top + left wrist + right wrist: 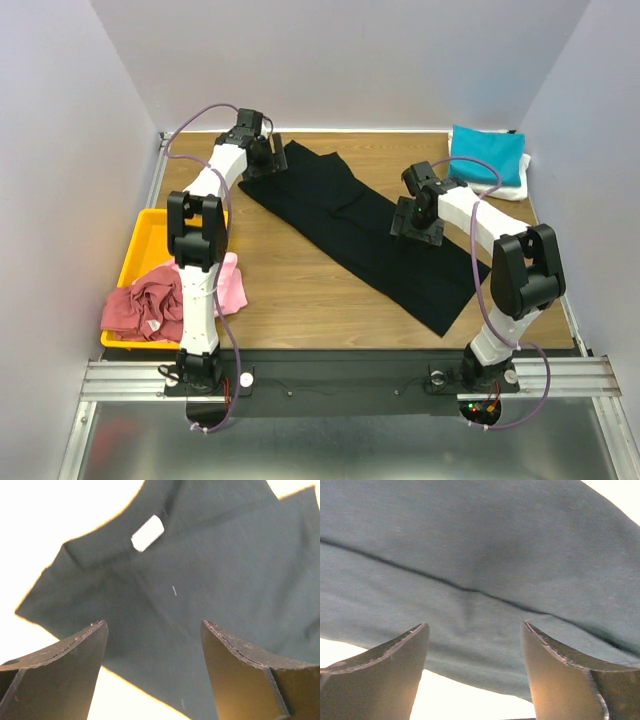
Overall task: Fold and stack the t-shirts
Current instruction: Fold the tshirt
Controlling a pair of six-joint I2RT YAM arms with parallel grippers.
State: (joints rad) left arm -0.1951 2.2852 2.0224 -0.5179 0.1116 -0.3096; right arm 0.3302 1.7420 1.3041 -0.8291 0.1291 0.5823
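Note:
The large black t-shirt [360, 230] lies folded lengthwise in a long diagonal strip across the table. My left gripper [268, 160] hovers open over its far-left collar end; the left wrist view shows the black cloth [200, 580] with its white neck label [148, 533] between open fingers [75, 665]. My right gripper [415, 222] hovers open over the strip's right edge; its view shows the cloth [485, 555] with a fold seam. A folded teal shirt [487, 155] lies on a white shirt [510, 187] at the back right. The dusty red [145, 305] and pink [232, 285] shirts lie crumpled at left.
A yellow plastic tray [140, 240] stands at the left edge, holding the crumpled shirts. Grey walls enclose the table on three sides. Bare wood shows at the front centre and far centre.

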